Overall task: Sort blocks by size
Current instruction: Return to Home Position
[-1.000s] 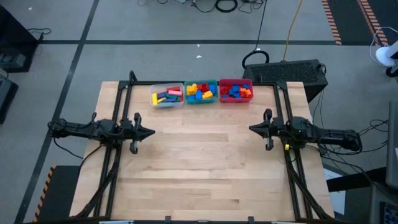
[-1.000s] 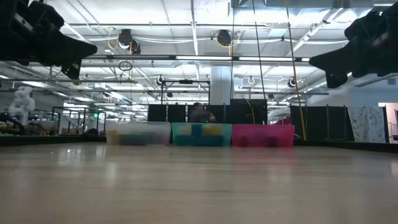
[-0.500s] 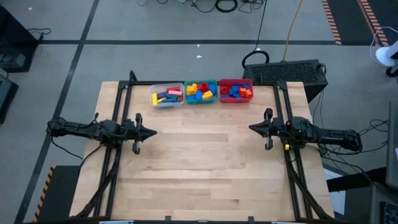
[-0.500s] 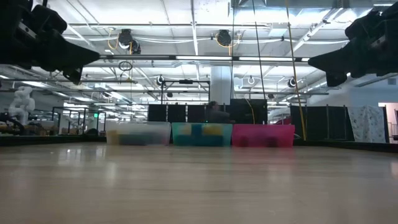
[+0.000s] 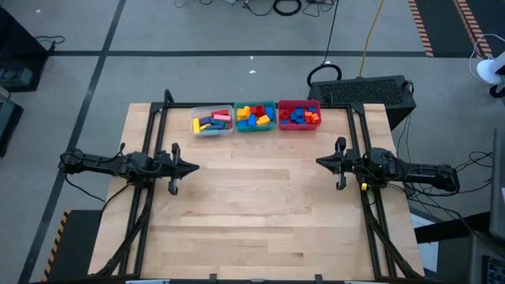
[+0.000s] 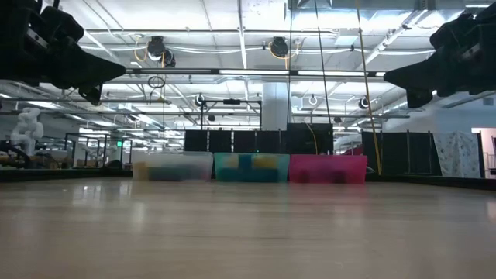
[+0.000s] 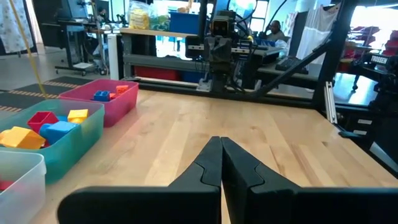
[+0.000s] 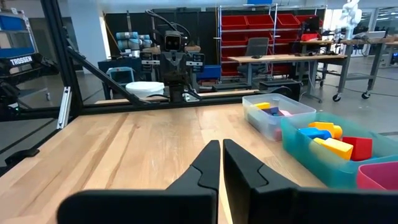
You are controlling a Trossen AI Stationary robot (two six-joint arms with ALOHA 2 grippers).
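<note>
Sorting looks complete: all blocks (image 5: pixel 251 115) sit in the three bins (image 5: pixel 255 130), none on the table (image 5: pixel 260 205), while left gripper (image 5: pixel 192 167) and right gripper (image 5: pixel 319 162) hover closed and empty.

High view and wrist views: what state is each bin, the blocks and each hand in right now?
clear bin, upright, open-topped, partly filled.
teal bin, upright, open-topped, partly filled.
red bin, upright, open-topped, partly filled.
blocks, those in view lie inside the three bins.
left hand, shut, empty, held above the table at its left side.
right hand, shut, empty, held above the table's right side.
</note>
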